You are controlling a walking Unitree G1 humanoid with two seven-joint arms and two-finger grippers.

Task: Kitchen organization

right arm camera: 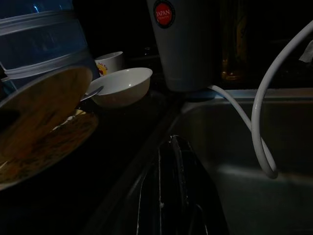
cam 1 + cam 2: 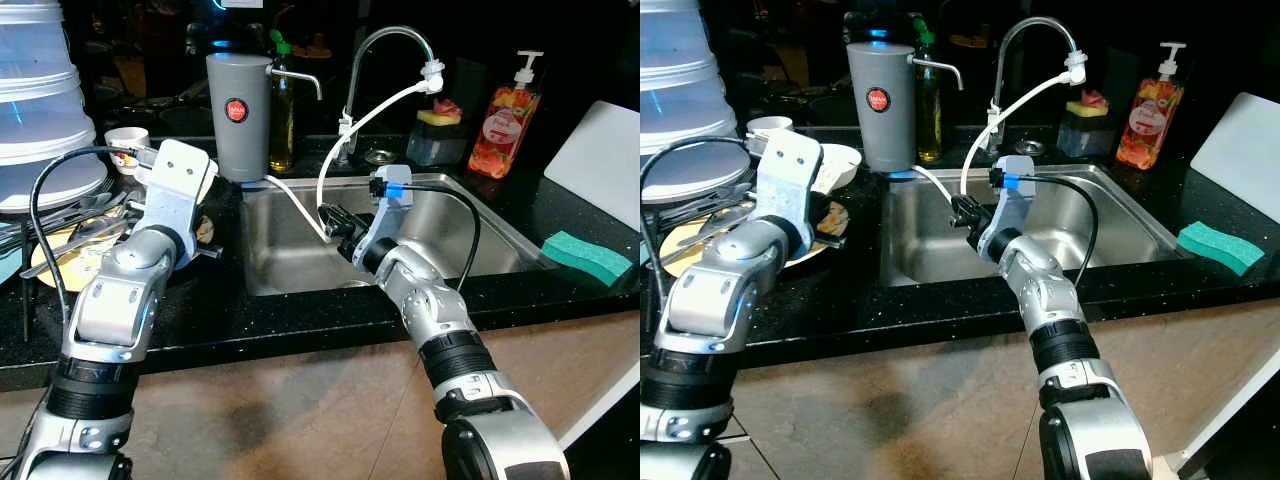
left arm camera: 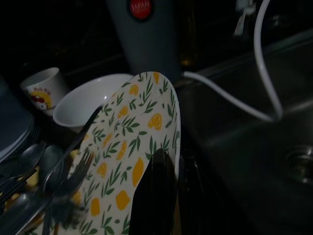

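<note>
— Yellow lemons and green leaves covered the plate (image 3: pixel 132 147); it was held tilted above the black counter (image 2: pixel 300 315), left of the sink (image 2: pixel 480 235).
— And the left gripper (image 3: pixel 168 196)?
— Clamped on the plate's near rim, fingers close together.
— The right gripper (image 1: pixel 171 196)?
— Fingers pressed together, empty, over the sink basin.

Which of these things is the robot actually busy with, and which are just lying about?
Busy with:
- left pincer, shut on the lemon plate
- sink, where the right pincer hovers

Lying about:
- fork, spoons, white bowl: dishes beside the plate
- grey jug
- soap bottle
- green sponge
- white hose
</note>
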